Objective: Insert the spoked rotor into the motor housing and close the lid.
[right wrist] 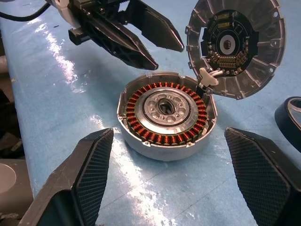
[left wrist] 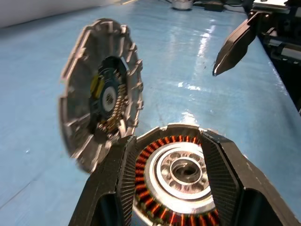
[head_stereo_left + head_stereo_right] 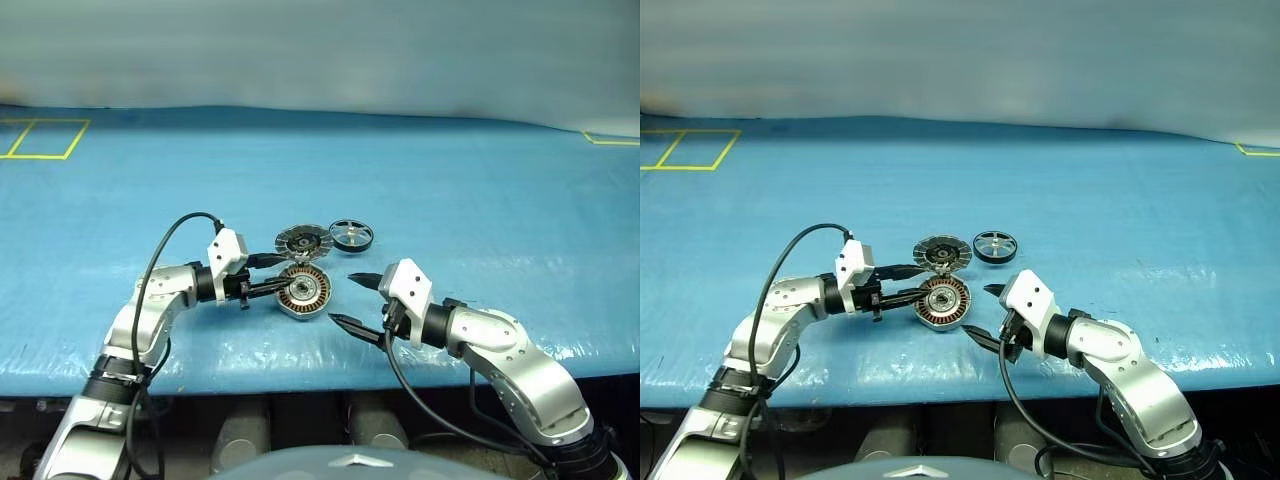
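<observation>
Copper-wound motor housing (image 1: 165,114), spoked rotor (image 1: 289,121) cut off

The motor housing (image 1: 165,115) is matt silver metal ringed with glossy copper windings; the lid (image 1: 236,44) is ribbed grey metal; the table (image 3: 480,200) wears shiny blue plastic sheeting.

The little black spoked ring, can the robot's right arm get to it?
Probably yes. The spoked rotor lies flat on the table beyond the open right gripper, with nothing in between.
</observation>
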Robot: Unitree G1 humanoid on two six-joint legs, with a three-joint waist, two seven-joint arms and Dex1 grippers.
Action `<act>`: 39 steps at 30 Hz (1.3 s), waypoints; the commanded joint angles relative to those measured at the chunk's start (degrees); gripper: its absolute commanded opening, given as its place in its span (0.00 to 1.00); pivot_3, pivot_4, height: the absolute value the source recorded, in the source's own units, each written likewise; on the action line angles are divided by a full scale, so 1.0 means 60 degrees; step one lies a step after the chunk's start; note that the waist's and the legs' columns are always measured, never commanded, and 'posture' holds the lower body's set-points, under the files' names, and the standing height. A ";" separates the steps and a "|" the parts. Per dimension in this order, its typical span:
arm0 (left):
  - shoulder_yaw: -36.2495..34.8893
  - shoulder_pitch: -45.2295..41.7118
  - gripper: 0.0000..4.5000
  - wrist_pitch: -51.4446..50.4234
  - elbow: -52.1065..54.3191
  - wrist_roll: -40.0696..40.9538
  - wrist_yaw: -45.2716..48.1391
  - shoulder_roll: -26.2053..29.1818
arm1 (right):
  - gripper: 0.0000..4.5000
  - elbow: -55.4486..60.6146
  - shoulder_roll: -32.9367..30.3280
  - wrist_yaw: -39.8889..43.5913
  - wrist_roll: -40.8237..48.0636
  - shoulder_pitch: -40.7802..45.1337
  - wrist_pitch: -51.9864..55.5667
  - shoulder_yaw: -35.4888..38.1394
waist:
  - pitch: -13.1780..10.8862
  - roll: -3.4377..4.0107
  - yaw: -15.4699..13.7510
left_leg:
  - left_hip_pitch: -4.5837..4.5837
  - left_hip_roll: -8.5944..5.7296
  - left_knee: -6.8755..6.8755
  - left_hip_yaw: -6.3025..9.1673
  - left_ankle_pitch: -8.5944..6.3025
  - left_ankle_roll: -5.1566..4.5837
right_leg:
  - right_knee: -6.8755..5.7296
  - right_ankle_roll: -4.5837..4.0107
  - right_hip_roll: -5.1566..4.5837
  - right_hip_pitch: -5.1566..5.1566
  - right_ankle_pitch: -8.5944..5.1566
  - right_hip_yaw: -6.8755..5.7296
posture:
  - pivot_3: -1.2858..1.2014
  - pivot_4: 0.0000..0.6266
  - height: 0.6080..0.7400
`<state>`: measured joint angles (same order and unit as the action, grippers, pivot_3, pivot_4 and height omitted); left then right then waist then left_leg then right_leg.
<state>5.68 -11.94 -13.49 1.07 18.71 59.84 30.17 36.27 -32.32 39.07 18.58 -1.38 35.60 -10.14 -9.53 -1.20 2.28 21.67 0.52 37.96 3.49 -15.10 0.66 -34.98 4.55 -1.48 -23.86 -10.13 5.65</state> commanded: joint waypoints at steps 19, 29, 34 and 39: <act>0.0214 0.0245 0.01 -0.0060 0.0616 0.0127 -0.0370 -0.0298 | 0.89 -0.2255 -0.0003 0.0430 -0.0484 0.1098 -0.1418 0.0018 | -0.0002 -0.0002 -0.0019 | 0.0002 0.0001 0.0000 -0.0003 0.0000 0.0000 | 0.0003 -0.0001 0.0003 0.0000 0.0000 -0.0001 | 0.52 0.24 1.00; 0.1305 -0.0724 0.01 -0.0384 -0.0243 -0.0801 -0.0167 -0.0187 | 0.89 -0.2648 0.0058 0.0413 -0.0668 0.0752 -0.2020 0.0090 | -0.0002 -0.0002 0.0001 | 0.0001 0.0000 -0.0005 -0.0004 0.0000 0.0000 | 0.0003 0.0000 0.0004 -0.0001 0.0000 0.0001 | 0.52 0.24 1.00; 0.1777 -0.1045 0.01 -0.0144 -0.0667 -0.1436 -0.0138 -0.0263 | 0.89 -0.2746 0.0125 0.0400 -0.0743 0.0643 -0.2188 0.0087 | -0.0001 -0.0003 -0.0010 | 0.0000 -0.0001 0.0000 -0.0003 0.0000 0.0000 | 0.0002 0.0000 0.0004 0.0002 0.0000 0.0001 | 0.52 0.24 1.00; 0.1976 -0.0931 0.01 -0.0311 -0.0642 -0.1946 -0.0206 0.0041 | 0.89 -0.2772 0.0167 0.0401 -0.0795 0.0542 -0.2295 0.0106 | 0.0001 -0.0001 -0.0017 | -0.0001 -0.0002 -0.0002 -0.0001 0.0000 0.0000 | 0.0002 0.0000 0.0004 0.0003 0.0000 0.0001 | 0.52 0.24 1.00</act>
<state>16.30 -18.23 -14.67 -2.22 9.05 58.76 29.54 18.50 -31.29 41.36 13.78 1.84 23.11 -10.57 -9.52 -1.21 2.18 21.64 0.51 37.95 3.48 -15.10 0.66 -34.97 4.55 -1.46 -23.83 -10.12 5.65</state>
